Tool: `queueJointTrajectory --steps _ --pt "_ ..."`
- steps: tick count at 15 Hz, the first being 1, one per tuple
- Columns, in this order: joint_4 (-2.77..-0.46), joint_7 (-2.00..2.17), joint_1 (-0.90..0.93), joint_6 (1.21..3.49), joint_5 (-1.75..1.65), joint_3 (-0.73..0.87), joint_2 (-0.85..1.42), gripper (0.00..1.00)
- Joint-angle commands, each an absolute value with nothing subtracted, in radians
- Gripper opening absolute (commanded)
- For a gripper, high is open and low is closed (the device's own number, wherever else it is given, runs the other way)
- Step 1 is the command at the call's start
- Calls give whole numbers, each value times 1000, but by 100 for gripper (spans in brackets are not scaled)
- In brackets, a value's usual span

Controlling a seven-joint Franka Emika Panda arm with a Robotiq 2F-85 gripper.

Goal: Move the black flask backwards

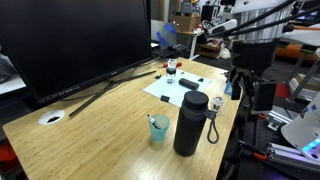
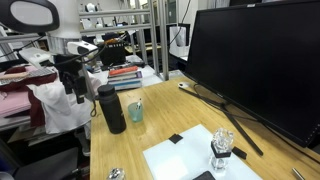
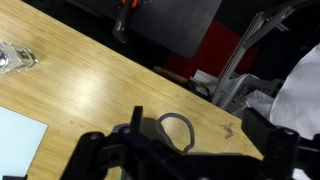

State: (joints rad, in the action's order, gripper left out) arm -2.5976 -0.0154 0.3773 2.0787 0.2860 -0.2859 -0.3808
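Observation:
The black flask [image 1: 190, 122] stands upright on the wooden table [image 1: 100, 115] near its edge, with a grey carry loop [image 1: 213, 127] hanging at its side. It also shows in an exterior view [image 2: 111, 108]. My gripper [image 1: 238, 86] hangs beside the flask, apart from it, over the table's edge, and it shows in both exterior views [image 2: 78, 90]. In the wrist view my gripper [image 3: 198, 125] is open and empty, with the grey loop [image 3: 178, 131] between its fingers. The flask's body cannot be made out there.
A teal cup [image 1: 158, 130] with a pen stands right next to the flask. A white sheet [image 1: 185, 88] carries a small bottle [image 1: 172, 68] and a black block [image 1: 190, 83]. A large monitor [image 1: 75, 40] stands on the table [image 2: 175, 125]. Clutter lies beyond the edge.

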Motion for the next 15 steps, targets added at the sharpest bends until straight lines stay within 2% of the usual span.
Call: queueJointTrajectory --steps 1,6,7,15 --pt "-2605 18 361 2195 264 -304 -329 100" --pt "-2605 192 349 2358 204 -348 -263 100" --pt "-2605 127 372 2310 247 -320 -275 100" --pt "-2603 205 364 2354 226 -340 -258 100"
